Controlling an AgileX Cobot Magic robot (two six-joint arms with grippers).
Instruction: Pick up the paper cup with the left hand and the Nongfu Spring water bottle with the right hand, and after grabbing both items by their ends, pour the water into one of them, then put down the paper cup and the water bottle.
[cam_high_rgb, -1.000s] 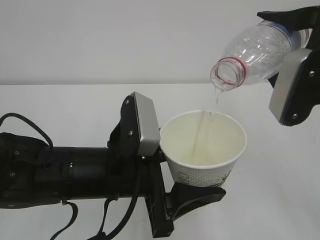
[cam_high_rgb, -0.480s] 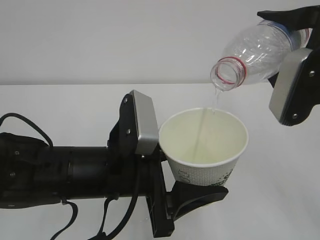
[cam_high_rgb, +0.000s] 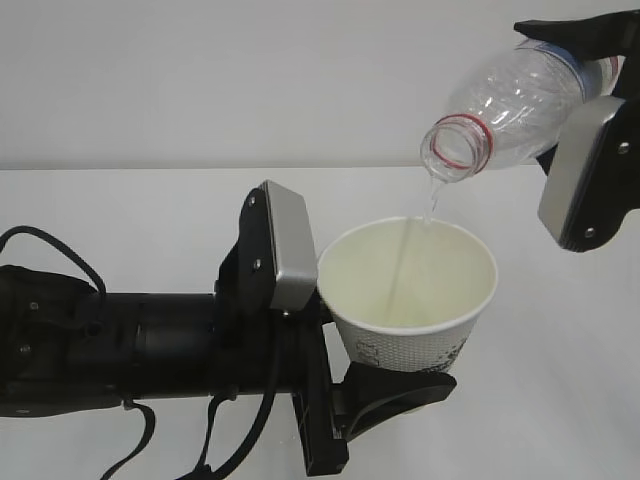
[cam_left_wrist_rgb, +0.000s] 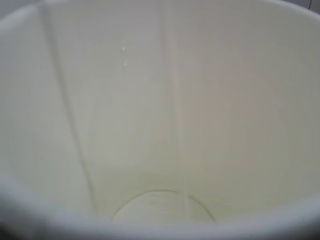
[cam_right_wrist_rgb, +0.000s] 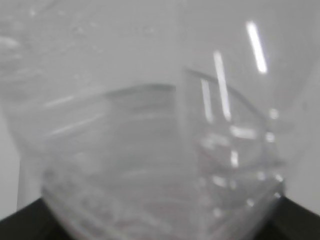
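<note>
In the exterior view my left gripper (cam_high_rgb: 372, 372) is shut on the lower part of the white paper cup (cam_high_rgb: 410, 305), which is held mouth up and tilted slightly. Above it to the right, my right gripper (cam_high_rgb: 592, 88) is shut on the base end of the clear Nongfu Spring water bottle (cam_high_rgb: 510, 100). The bottle is tipped with its red-ringed neck down to the left. A thin stream of water (cam_high_rgb: 431, 198) falls from its mouth into the cup. The left wrist view is filled by the cup's inside (cam_left_wrist_rgb: 100, 100) with the stream (cam_left_wrist_rgb: 181, 130). The blurred bottle (cam_right_wrist_rgb: 150, 150) fills the right wrist view.
A white table (cam_high_rgb: 120, 210) runs under both arms, with a plain pale wall behind it. The left arm's black body and cables (cam_high_rgb: 100, 340) lie low across the left of the exterior view. A grey plate (cam_high_rgb: 590, 170) on the right gripper hangs beside the bottle.
The cup has risen a touch under the stream. Water keeps running from the bottle. The bottle and the right gripper have not moved.
</note>
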